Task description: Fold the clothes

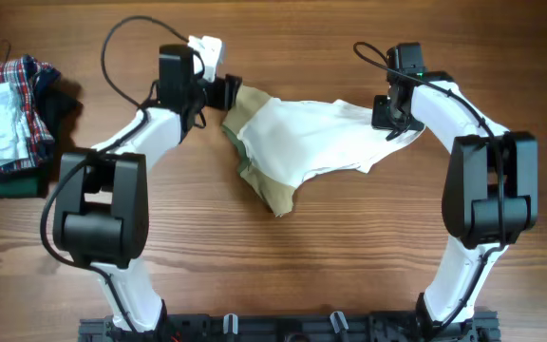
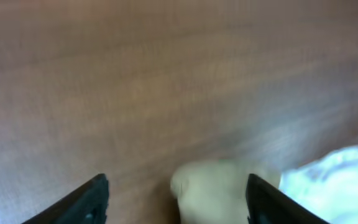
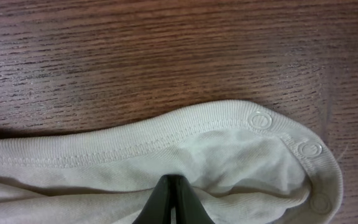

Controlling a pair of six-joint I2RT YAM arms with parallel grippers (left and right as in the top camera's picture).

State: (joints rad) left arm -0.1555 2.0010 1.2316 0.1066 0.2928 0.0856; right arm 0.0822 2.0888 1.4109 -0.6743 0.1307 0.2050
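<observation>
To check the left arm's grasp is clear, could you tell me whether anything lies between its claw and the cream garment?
Nothing visible does. The open left claw is above the tan corner of the garment on the table, and the plaid stack lies well off to the side.

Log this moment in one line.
clothes: unfolded on table | left gripper: open at tan end | right gripper: shut on cream snap hem
</observation>
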